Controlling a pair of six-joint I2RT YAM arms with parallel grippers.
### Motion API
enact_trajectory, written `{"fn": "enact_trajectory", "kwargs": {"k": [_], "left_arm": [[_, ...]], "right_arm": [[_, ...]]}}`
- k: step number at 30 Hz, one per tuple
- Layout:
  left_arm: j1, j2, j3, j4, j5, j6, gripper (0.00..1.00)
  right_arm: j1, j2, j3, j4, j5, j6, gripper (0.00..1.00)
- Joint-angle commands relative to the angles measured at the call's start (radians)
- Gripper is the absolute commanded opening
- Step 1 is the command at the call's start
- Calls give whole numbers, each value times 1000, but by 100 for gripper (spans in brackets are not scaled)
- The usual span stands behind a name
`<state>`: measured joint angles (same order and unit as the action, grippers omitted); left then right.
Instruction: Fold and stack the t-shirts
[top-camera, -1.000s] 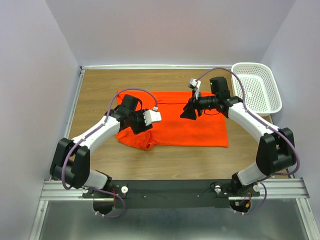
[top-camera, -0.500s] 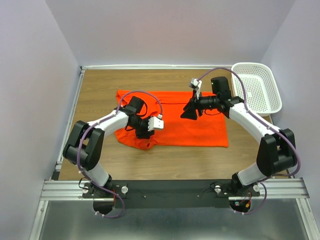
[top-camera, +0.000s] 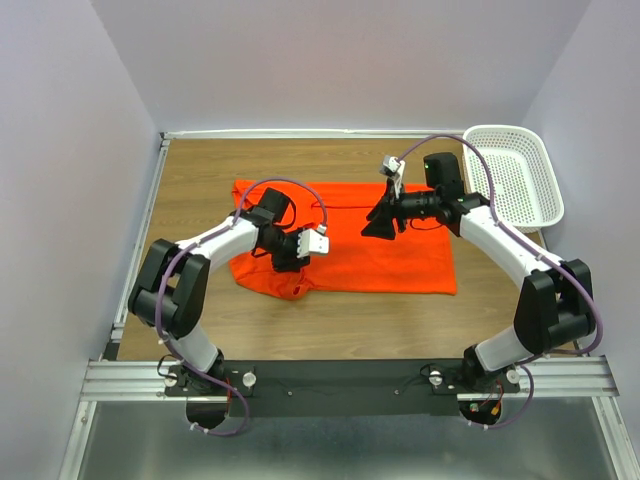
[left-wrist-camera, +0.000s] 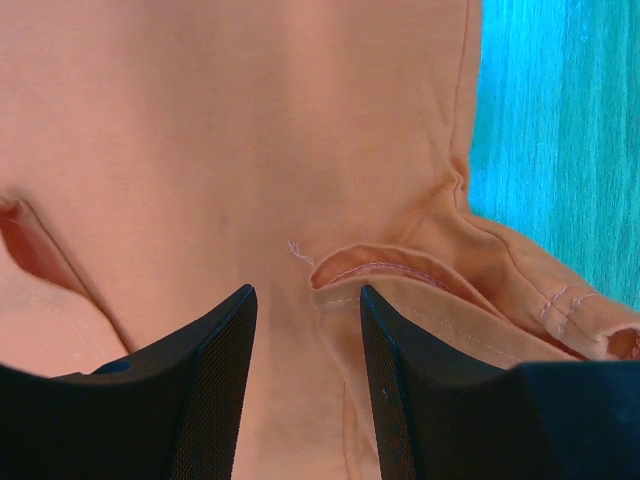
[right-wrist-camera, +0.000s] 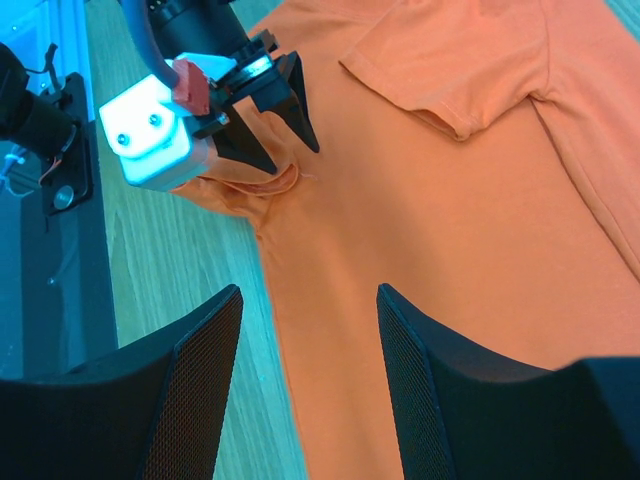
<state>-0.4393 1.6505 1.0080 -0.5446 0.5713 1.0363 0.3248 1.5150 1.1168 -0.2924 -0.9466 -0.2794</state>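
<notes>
Now left tool (left-wrist-camera: 305, 297) gapes over t-shirt (top-camera: 390, 258) hem; right tool (right-wrist-camera: 310, 298) released above.

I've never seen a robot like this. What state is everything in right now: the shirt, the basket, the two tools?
t-shirt: lying flat, partly folded, near-left corner bunched.
basket: upright, nothing visible inside.
left tool: open, down at the shirt's bunched corner.
right tool: open, above the shirt, holding nothing.

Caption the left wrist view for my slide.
Open left jaws over the orange-red t-shirt, beside a stitched hem fold.
</notes>
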Motion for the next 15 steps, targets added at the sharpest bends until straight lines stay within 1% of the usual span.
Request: {"fn": "enact_trajectory", "kwargs": {"k": [1, 5, 8, 12, 14, 15], "left_arm": [[-4, 29, 32, -18, 9, 21, 54], [-4, 68, 56, -32, 25, 24, 52], [-6, 91, 70, -40, 35, 25, 49], [-6, 91, 80, -46, 44, 27, 35], [-6, 83, 81, -48, 45, 28, 32], [-6, 75, 81, -49, 50, 27, 28]], "right_arm": [[-9, -18, -12, -21, -34, 13, 64], [-10, -19, -12, -22, -32, 9, 64], [-13, -22, -12, -21, -35, 11, 64], [-16, -19, -11, -21, -38, 11, 64], [-18, -19, -12, -21, -40, 11, 64], [-18, -21, -12, -21, -41, 11, 64]]}}
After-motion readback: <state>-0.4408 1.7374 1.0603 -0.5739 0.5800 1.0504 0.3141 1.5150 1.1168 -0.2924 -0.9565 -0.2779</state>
